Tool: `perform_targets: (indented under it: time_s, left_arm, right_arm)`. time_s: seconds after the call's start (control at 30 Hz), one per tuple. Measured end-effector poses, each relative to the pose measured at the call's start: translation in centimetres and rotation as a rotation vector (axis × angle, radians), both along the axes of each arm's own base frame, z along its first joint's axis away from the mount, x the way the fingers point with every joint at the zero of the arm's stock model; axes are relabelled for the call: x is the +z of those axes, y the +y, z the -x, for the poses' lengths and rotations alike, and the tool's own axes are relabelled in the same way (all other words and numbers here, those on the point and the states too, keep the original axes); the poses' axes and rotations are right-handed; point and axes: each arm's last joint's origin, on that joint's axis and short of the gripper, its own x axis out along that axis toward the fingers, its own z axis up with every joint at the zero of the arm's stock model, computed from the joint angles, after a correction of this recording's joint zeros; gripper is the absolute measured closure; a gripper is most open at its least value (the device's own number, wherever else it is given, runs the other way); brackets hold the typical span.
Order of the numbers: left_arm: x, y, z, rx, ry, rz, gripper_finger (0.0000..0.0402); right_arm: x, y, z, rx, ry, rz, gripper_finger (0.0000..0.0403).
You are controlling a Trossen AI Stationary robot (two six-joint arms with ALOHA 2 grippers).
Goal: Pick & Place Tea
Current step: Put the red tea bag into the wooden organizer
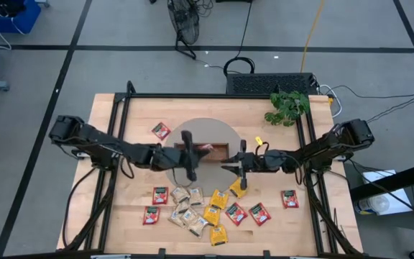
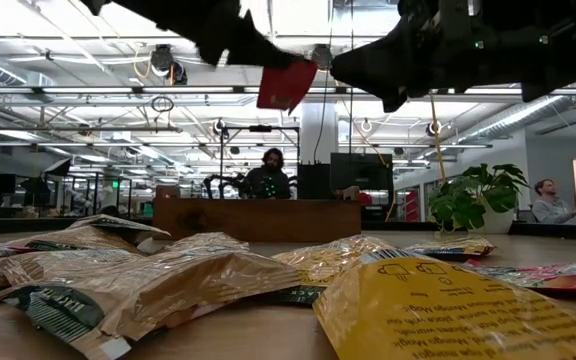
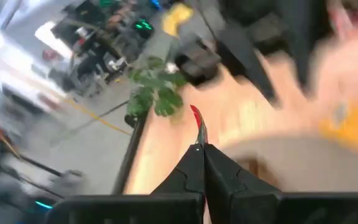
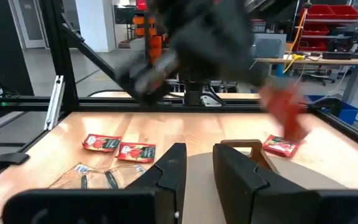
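My left gripper is over the round grey mat, above the long brown tray, and is shut on a red tea sachet. My right gripper is open, holds nothing and hovers just right of the tray, facing the left one. Several red, yellow and beige sachets lie flat along the table's near side. One red sachet lies apart near the far left. My left gripper pinches the red sachet between its two fingertips by one edge. The sachet shows edge-on past the tips in the left wrist view. In the low view it hangs lifted clear and tilted, high above the tray, held at its upper corner.
A potted plant stands at the far right corner of the table. The black frame rails run along both sides. People sit at desks in the room behind. A yellow sachet lies just near of my right gripper.
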Motion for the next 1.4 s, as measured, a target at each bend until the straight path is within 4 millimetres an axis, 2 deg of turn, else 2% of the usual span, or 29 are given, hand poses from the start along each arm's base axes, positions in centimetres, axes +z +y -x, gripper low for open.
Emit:
perform_targets:
  time_s: [0.17,0.23,0.3,0.43,0.57,0.67,0.77,0.87,1.0,1.17,1.23,1.27,1.4]
  left_arm:
    - [-3.3,-2.3,0.4,-0.215,0.402,-0.603,0.0399]
    - [-4.2,-3.0,-0.3,-0.177,0.412,-0.700,0.0395]
    - [-4.7,-3.3,-0.7,-0.055,0.445,-0.808,0.0396]
    - [-7.1,-3.9,-1.4,0.026,0.652,-1.123,0.0397]
    - [-7.3,-4.1,-1.8,-0.007,0.638,-1.130,0.0397]
    - [-7.3,-4.5,-1.8,-0.053,0.555,-1.038,0.0397]
    - [-6.3,-5.3,-1.5,-0.090,0.432,-0.915,0.0393]
    - [-5.0,-6.0,-1.1,-0.281,0.254,-0.629,0.0398]
    - [-1.8,-5.9,0.1,-0.760,0.088,-0.183,0.0399]
    - [1.0,-4.2,2.4,-1.435,0.008,0.159,0.0399]
    - [2.4,-3.2,3.3,-1.612,-0.035,0.272,0.0399]
    - [3.0,-2.7,3.6,-1.634,-0.034,0.330,0.0399]
    - [4.0,-0.5,3.7,-1.519,0.043,0.533,0.0399]
  right_arm:
    - [-0.2,-1.2,-0.1,-0.089,0.017,-0.007,0.0332]
    - [-0.2,-1.8,-0.2,-0.106,0.018,-0.049,0.0332]
    - [-0.2,-2.3,-0.2,-0.125,0.014,-0.108,0.0332]
    - [-0.4,-4.4,-0.4,-0.084,0.029,-0.228,0.0332]
    - [-0.7,-6.6,-0.3,0.033,0.073,-0.341,0.0332]
    - [-0.7,-7.9,-0.1,0.080,0.077,-0.349,0.0332]
    - [-0.3,-8.7,0.0,0.087,0.032,-0.349,0.0332]
    - [0.0,-9.3,0.1,0.107,0.005,-0.335,0.0332]
    - [0.2,-9.5,0.1,0.106,-0.013,-0.295,0.0332]
    - [0.3,-9.1,0.1,0.121,-0.021,-0.208,0.0332]
    - [0.4,-8.8,-0.1,0.135,-0.024,-0.182,0.0332]
    - [0.5,-8.5,-0.2,0.147,-0.026,-0.168,0.0332]
    - [1.1,-6.5,-1.2,0.221,-0.018,-0.093,0.0332]
